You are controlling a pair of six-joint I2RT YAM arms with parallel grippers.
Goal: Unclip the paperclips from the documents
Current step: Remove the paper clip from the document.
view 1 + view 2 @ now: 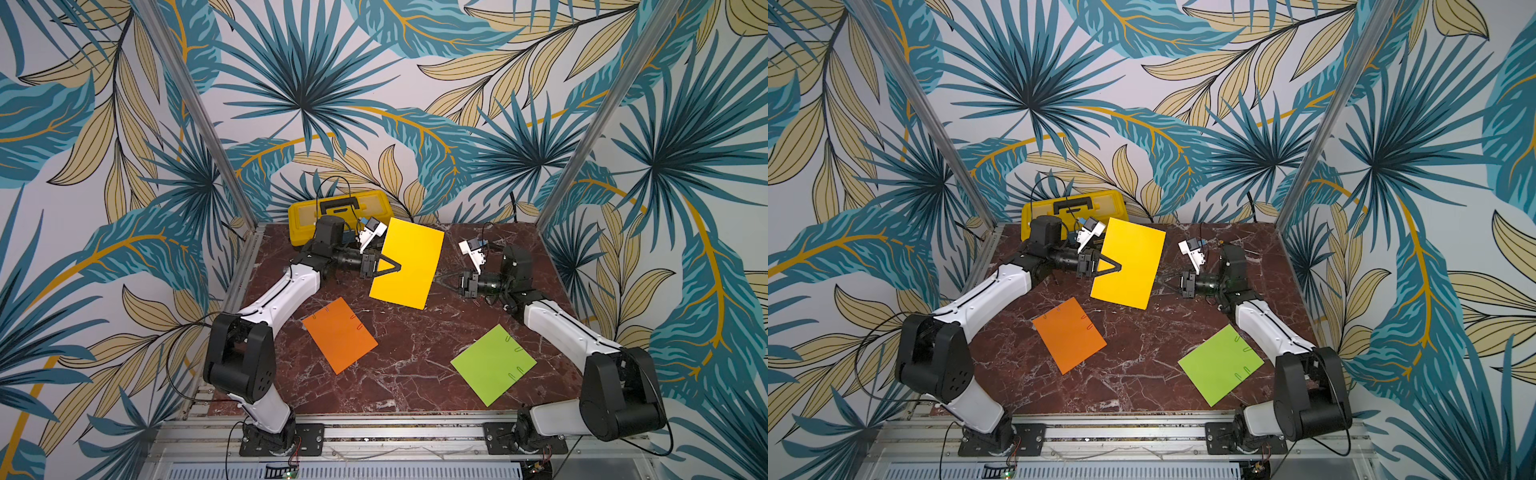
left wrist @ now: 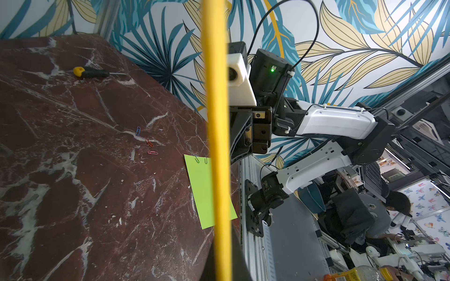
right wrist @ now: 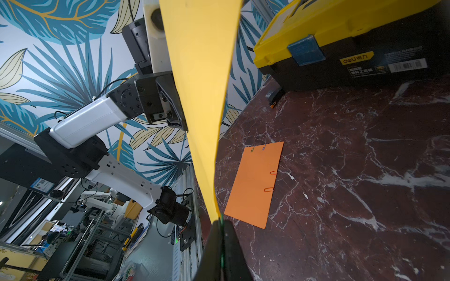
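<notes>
- Paperclips [image 3: 273, 172] sit on two of the three documents. Four line the edges of the orange sheet [image 1: 338, 334] and four more edge the lime-green sheet [image 1: 492, 363]. Both sheets lie flat and well apart on the marble table [image 1: 407, 374].
- Three loose clips [image 2: 152, 152], one blue and two red, lie on bare marble near the green sheet's corner, as the left wrist view shows.
- The yellow sheet [image 1: 409, 262] hangs clear of the table between the two arms, near the yellow-and-black toolbox [image 1: 332, 216] at the back. No clip can be made out on it in either top view.
- The left gripper [image 1: 394, 267] is clamped tight on the sheet's near edge and acts as the anchor.
- The right gripper [image 3: 220, 222] is closed, or very nearly so, at the opposite edge. A thin green sliver shows between its tips and may be a clip, but the view is too tight to say.
- The step in hand appears to be drawing a clip off the yellow sheet.
- It should go well if the left hold stays firm and the right pulls straight outward in the plane of the paper. The wire then slides off rather than tearing or bowing the sheet, which curves in the right wrist view.
- The pinch is best kept on wire alone, not on paper.
</notes>
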